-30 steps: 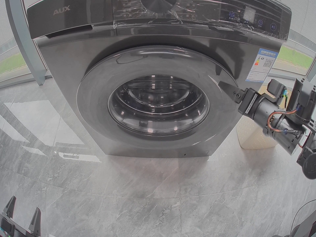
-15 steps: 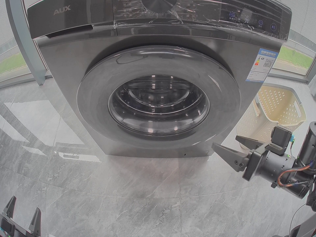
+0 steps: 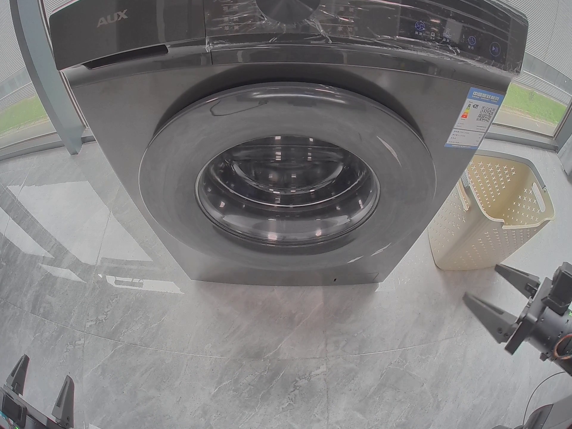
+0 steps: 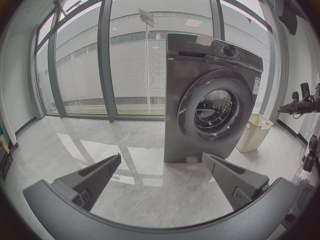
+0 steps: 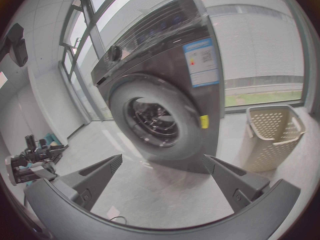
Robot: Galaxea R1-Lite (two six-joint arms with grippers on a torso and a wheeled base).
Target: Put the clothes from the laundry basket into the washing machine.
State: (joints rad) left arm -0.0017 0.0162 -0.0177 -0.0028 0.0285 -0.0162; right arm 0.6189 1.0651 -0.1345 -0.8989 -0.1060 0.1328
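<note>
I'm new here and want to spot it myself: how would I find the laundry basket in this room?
Find the big dark grey washing machine before the windows. On the floor just right of it, as you face its round door, stands the laundry basket. It is the only pale cream thing there, its plastic walls dotted with small holes.

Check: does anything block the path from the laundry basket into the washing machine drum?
Yes. The round door of the washing machine is shut over the drum opening, so nothing can go in until it is opened. The laundry basket stands just right of the machine, and the open right gripper hangs near it.
</note>
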